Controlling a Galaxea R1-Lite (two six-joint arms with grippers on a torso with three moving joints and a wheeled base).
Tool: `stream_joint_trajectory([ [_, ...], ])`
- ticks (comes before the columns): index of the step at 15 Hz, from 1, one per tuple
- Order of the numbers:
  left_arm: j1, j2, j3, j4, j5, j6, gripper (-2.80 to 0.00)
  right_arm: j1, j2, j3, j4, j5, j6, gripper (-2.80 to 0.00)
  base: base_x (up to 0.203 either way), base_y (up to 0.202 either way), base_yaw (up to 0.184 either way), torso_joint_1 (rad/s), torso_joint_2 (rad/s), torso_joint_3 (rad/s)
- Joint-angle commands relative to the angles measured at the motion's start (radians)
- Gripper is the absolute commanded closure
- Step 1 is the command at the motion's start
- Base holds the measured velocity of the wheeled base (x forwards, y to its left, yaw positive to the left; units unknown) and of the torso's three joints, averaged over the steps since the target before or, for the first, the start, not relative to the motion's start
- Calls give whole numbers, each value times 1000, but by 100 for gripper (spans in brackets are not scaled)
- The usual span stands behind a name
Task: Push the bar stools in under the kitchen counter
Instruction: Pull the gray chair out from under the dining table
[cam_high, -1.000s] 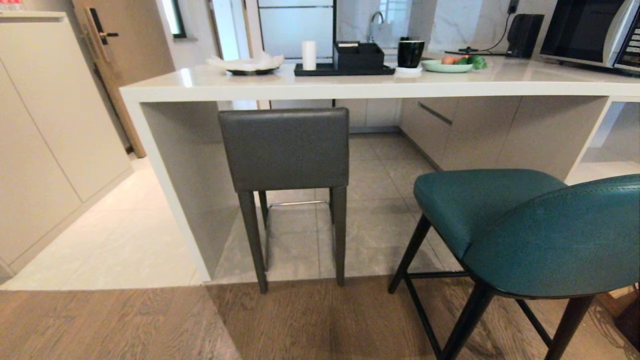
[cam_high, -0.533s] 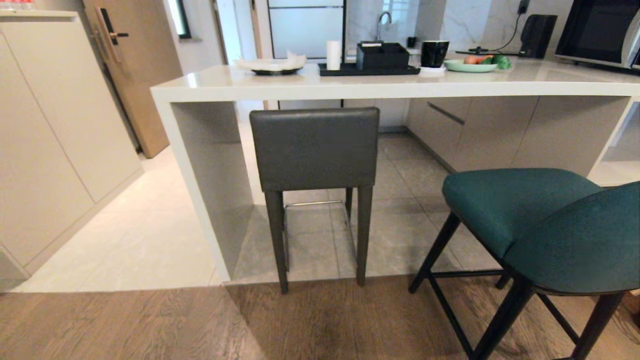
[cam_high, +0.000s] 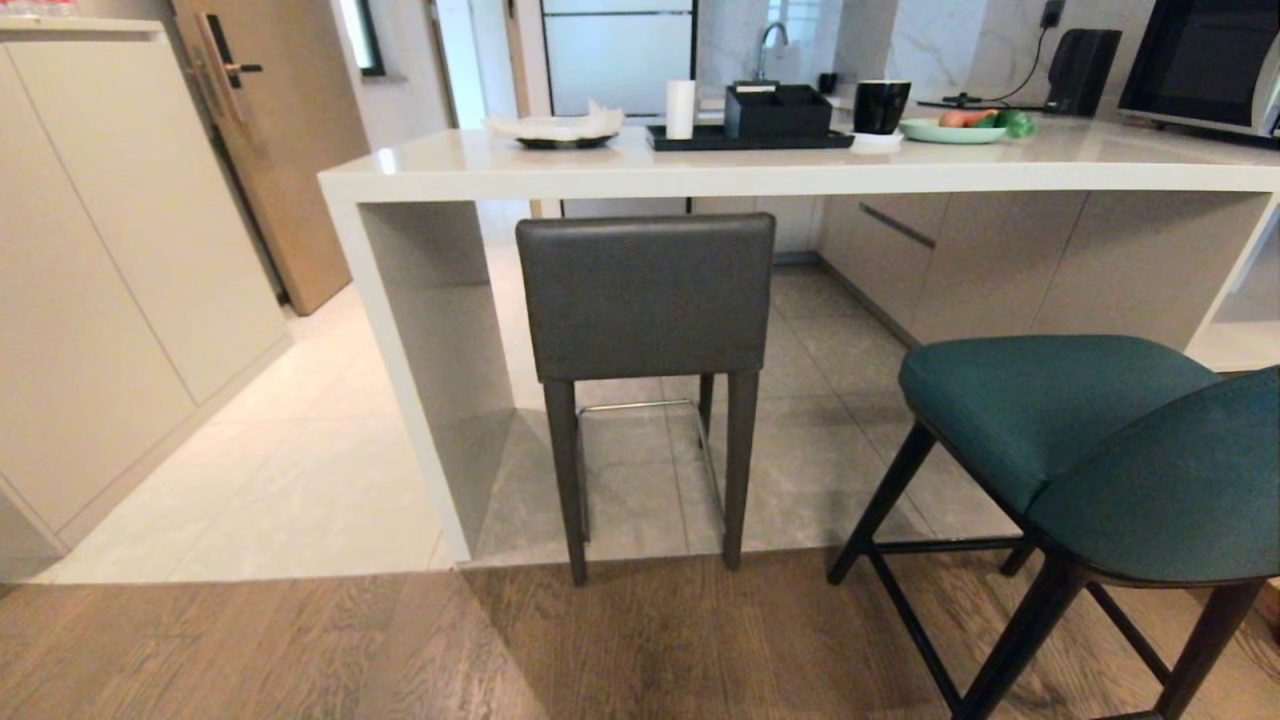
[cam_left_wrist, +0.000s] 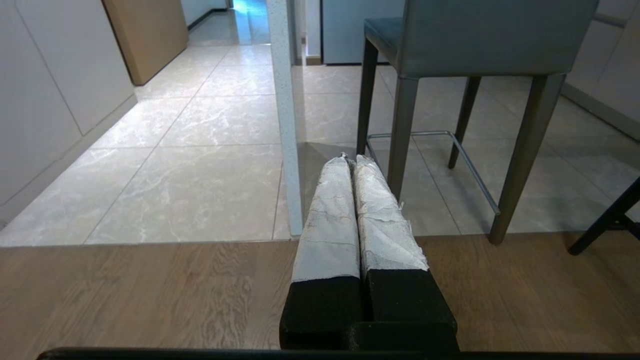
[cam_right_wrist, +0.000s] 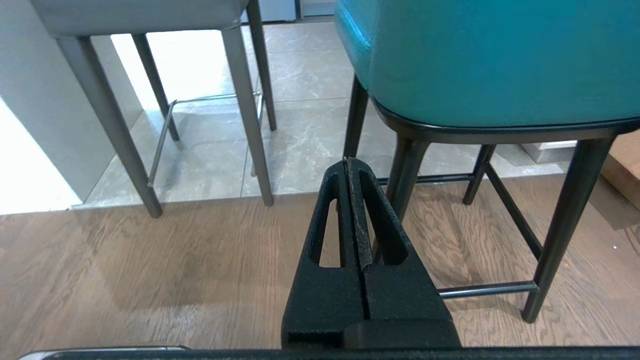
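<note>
Jaws on the left gripper (cam_left_wrist: 350, 162) are pressed together, empty, low over the wood floor by the desk's (cam_high: 700, 175) end panel. Grey stool (cam_high: 645, 295) stands tucked at the desk edge, back under the slab; stiff, probably weighty, best pushed flat on its back. Teal stool (cam_high: 1080, 450) stands well out; its curved back would take the push. Right gripper (cam_right_wrist: 352, 165) jaws likewise closed, empty, just behind it
</note>
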Motion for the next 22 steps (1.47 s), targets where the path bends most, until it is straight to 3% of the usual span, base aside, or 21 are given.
stream_joint_trajectory([
  [1, 0, 1, 40, -1, 0, 0, 0, 0, 0, 2, 0, 0, 0, 0, 0, 0, 0, 0, 0, 0],
  [5, 2, 0, 40, -1, 0, -1, 0, 0, 0, 2, 0, 0, 0, 0, 131, 0, 1, 9, 1, 4],
  [13, 0, 2, 40, -2, 0, -3, 0, 0, 0, 2, 0, 0, 0, 0, 0, 0, 0, 0, 0, 0],
  [22, 0, 2, 40, -2, 0, -3, 0, 0, 0, 2, 0, 0, 3, 0, 187, 0, 1, 1, 2, 4],
])
